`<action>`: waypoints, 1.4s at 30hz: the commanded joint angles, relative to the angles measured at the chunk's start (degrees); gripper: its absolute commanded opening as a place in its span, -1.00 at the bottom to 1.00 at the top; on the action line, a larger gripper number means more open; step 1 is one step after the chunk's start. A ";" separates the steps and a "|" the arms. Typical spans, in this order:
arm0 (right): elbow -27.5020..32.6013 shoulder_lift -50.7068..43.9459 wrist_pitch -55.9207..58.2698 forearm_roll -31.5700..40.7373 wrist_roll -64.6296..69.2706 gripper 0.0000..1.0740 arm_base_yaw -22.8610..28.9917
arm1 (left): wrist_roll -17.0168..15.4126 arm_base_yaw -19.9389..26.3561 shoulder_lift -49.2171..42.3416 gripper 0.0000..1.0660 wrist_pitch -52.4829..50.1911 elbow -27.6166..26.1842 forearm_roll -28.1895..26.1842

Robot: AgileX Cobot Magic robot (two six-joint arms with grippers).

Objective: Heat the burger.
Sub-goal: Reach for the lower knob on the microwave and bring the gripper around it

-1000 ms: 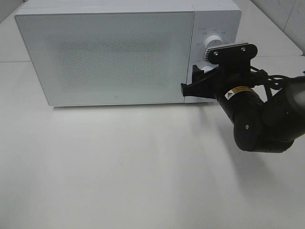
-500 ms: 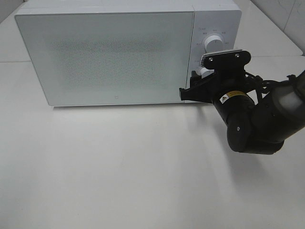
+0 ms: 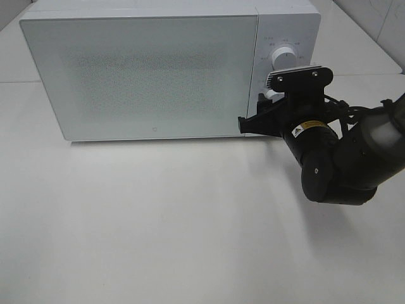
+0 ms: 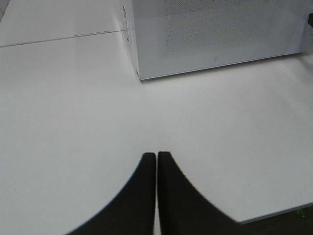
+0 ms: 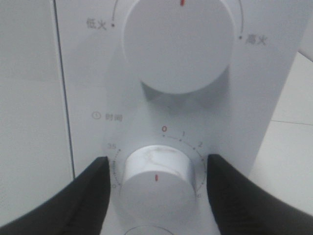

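The burger is out of view; the white microwave [image 3: 145, 76] stands with its frosted door closed. My right gripper [image 3: 254, 111] is pressed up to the control panel. In the right wrist view its fingers [image 5: 93, 191] straddle the lower timer knob [image 5: 156, 183], and a narrow gap shows on each side. The knob's red mark points up, toward the 0. The right gripper [image 5: 157, 160] is open around the knob. My left gripper [image 4: 156, 156] is shut with nothing in it and hovers over the bare table in front of the microwave's left corner.
The upper power knob [image 3: 283, 58] sits above the timer knob. The microwave [image 4: 215, 34] takes up the back of the white table [image 3: 158, 221]. The bulky right arm [image 3: 342, 158] stands at the microwave's front right corner.
The right arm dropped slightly and shifted left along the control panel in the first half second, then held still. The microwave door stays closed.
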 commanded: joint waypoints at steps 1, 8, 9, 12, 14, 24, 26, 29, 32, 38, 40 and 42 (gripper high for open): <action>-0.57 -0.06 0.34 0.11 -0.57 -0.13 0.11 | -0.17 0.11 -1.09 -1.00 -0.63 0.17 -0.06; -0.57 -0.06 1.89 0.11 -0.57 -0.52 0.11 | -0.17 0.11 -1.09 -1.00 -0.63 0.17 -0.06; -0.57 -0.06 1.89 0.11 -0.57 -0.58 0.11 | -0.17 0.11 -1.09 -1.00 -0.63 0.17 -0.06; -0.57 -0.06 0.86 0.06 -0.52 -0.83 0.11 | -0.17 0.11 -1.09 -1.00 -0.63 0.17 -0.06; -0.57 -0.11 0.63 -0.06 -0.29 -0.98 0.11 | -0.17 0.11 -1.09 -1.00 -0.63 0.17 -0.06; -0.57 -0.17 0.63 -0.29 11.40 -1.00 0.11 | -0.17 0.11 -1.09 -1.00 -0.63 0.17 -0.06; -0.57 -0.17 0.63 -0.29 14.67 -1.00 0.11 | -0.17 0.11 -1.09 -1.00 -0.63 0.17 -0.06; -0.57 -0.17 0.63 -0.29 24.69 -1.00 0.11 | -0.17 0.11 -1.09 -1.00 -0.63 0.17 -0.06; -0.57 -0.17 0.52 -0.29 36.78 -1.00 0.11 | -0.17 0.11 -1.09 -1.00 -0.63 0.17 -0.06; -0.57 -0.17 -3.04 -0.63 61.76 -1.00 0.11 | -0.17 0.11 -1.09 -1.00 -0.63 0.17 -0.06; -0.57 -0.17 -4.01 -1.03 65.20 -1.00 0.11 | -0.17 0.11 -1.09 -1.00 -0.63 0.17 -0.06; -0.57 -0.17 -5.73 -1.55 71.91 -1.00 0.11 | -0.17 0.11 -1.09 -1.00 -0.63 0.17 -0.06</action>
